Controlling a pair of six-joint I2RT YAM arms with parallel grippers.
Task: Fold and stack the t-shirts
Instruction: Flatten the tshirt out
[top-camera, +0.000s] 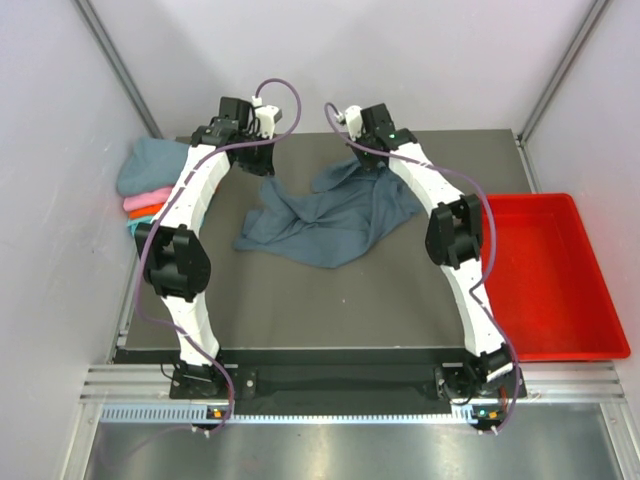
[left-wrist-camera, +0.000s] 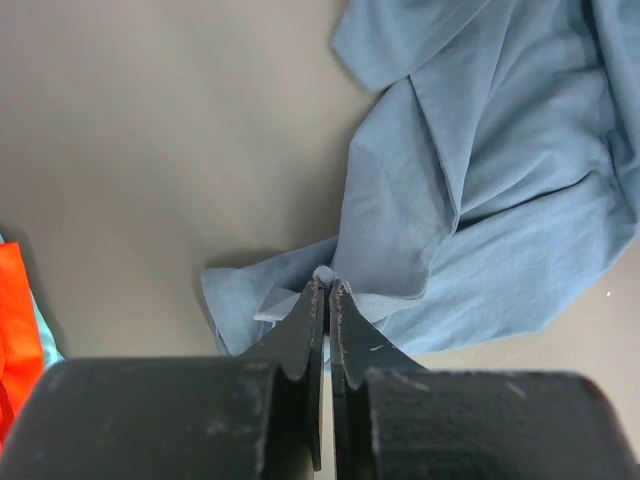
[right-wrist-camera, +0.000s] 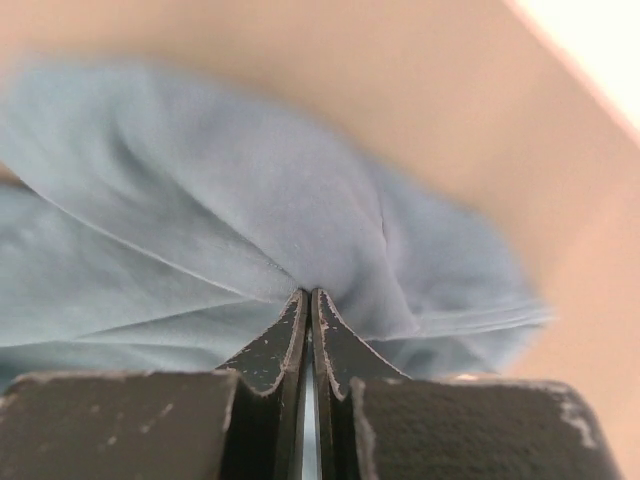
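- The blue-grey t-shirt (top-camera: 330, 225) lay crumpled on the far half of the table (top-camera: 330, 310), not folded yet.
- The left gripper (left-wrist-camera: 327, 290) had its fingers pressed together on a small bit of the shirt's edge.
- The right gripper (right-wrist-camera: 309, 297) pinched a fold of the same shirt, fingers tight together.
- The other shirts (top-camera: 147, 185) sat folded in a pile at the table's left edge, near the crumpled one but not touching it.
- This looked like the start of the job: grabbing the shirt to spread it flat.
- Next, both arms likely needed to lift and pull apart gently, so the cloth opened without slipping out.
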